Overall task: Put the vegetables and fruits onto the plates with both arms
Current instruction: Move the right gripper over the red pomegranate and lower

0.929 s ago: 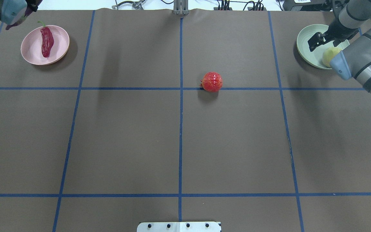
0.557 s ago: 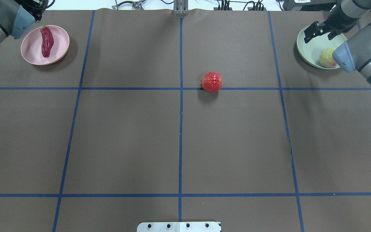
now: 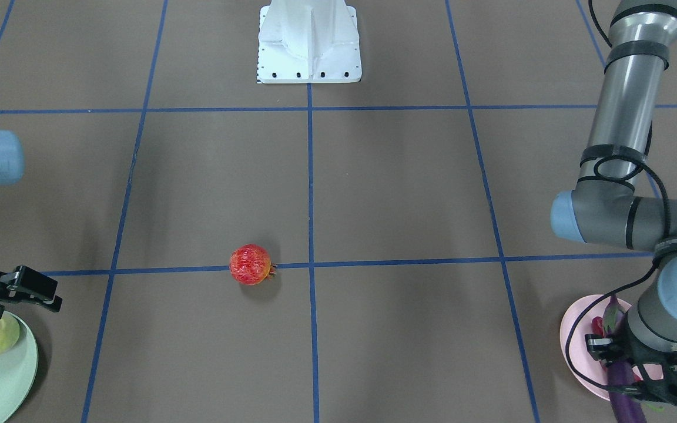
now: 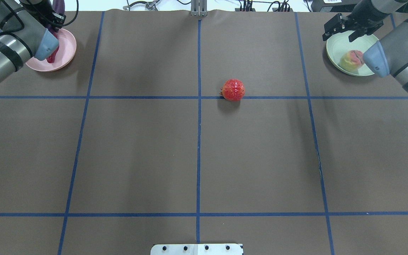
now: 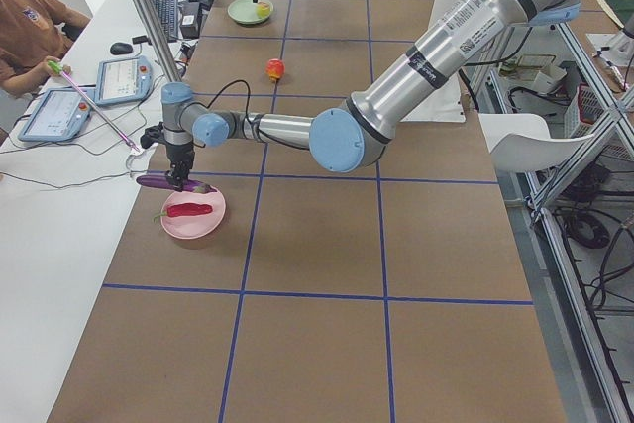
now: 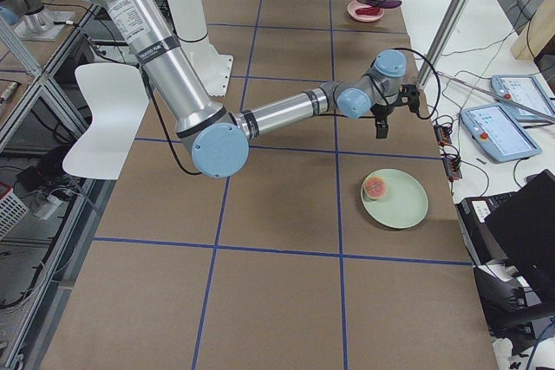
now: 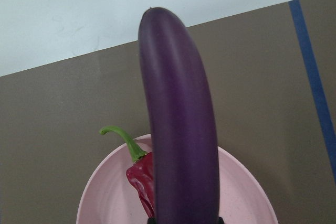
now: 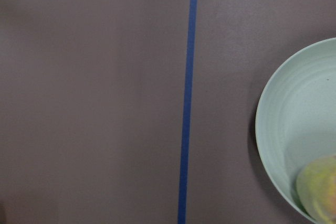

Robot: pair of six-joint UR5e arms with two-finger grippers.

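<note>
My left gripper (image 3: 638, 376) is shut on the purple eggplant (image 3: 623, 390) and holds it above the pink plate (image 3: 573, 341). The red chili (image 7: 140, 178) lies on that plate (image 7: 105, 195), under the eggplant (image 7: 181, 140). In the overhead view the eggplant (image 4: 59, 5) sticks past the table's far edge. My right gripper (image 4: 335, 26) is open and empty at the far-left rim of the mint plate (image 4: 336, 47). The peach (image 4: 352, 60) lies in this plate. The pomegranate (image 4: 233, 90) sits alone on the mat near the middle.
The white pedestal base (image 3: 309, 41) stands at the robot's side of the table. Blue tape lines divide the brown mat. Cables (image 4: 260, 6) run along the far edge. An operator's desk with tablets (image 5: 119, 81) lies beyond it.
My left arm has swung in with the eggplant over the pink plate, now hiding part of the chili. My right gripper has drawn back from the peach, which has rolled a little in the plate.
</note>
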